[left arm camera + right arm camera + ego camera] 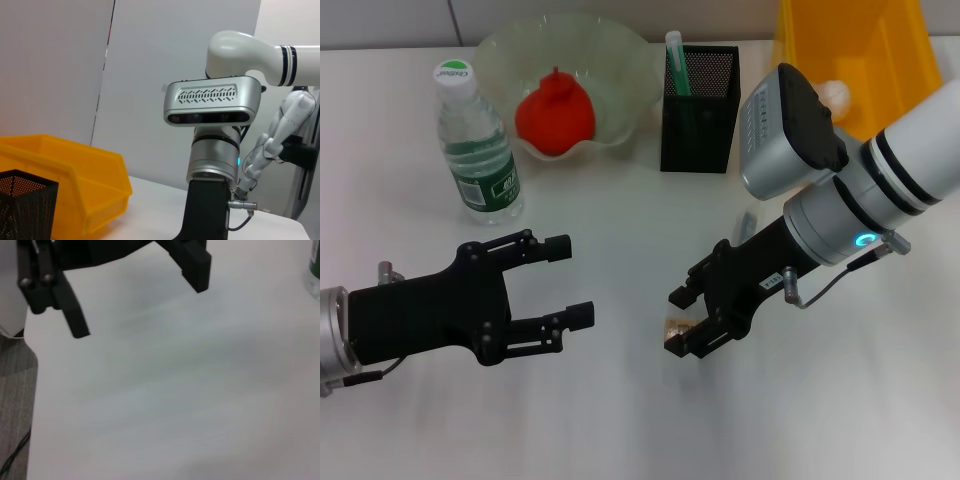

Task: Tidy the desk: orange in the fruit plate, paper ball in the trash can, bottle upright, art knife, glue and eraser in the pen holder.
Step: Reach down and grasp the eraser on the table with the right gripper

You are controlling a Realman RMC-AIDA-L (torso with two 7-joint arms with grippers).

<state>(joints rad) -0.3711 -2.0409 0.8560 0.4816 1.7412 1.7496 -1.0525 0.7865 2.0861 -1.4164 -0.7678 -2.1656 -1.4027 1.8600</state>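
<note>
White desk (620, 420) carries all the things, and most of them are in their places already. At the far side the orange (554, 118) lies inside the plate (620, 60), so that step seems done. Just beside the plate the bottle (475, 145) stands upright, its cap on top. The black holder (700, 95) stands near the middle of the far edge with a green and white stick in it; it may be the glue or the knife, I cannot tell which. Behind the right arm is the yellow can (860, 50), and something white shows at its lower edge, maybe the paper ball, but the arm hides most of it.

The right gripper (688, 320) is low over the desk, in front of the holder and well apart from it. Its jaws are open and a small tan block, the eraser (675, 328), sits between the fingertips. It is not pinched yet. I judge that this is the pick of the eraser, and the next move is to close the jaws on it, then carry it to the holder, whose narrow mouth asks for good aim.

The left gripper (570, 280) hangs over the near left side with jaws wide and nothing in them, probably kept there out of the way.
</note>
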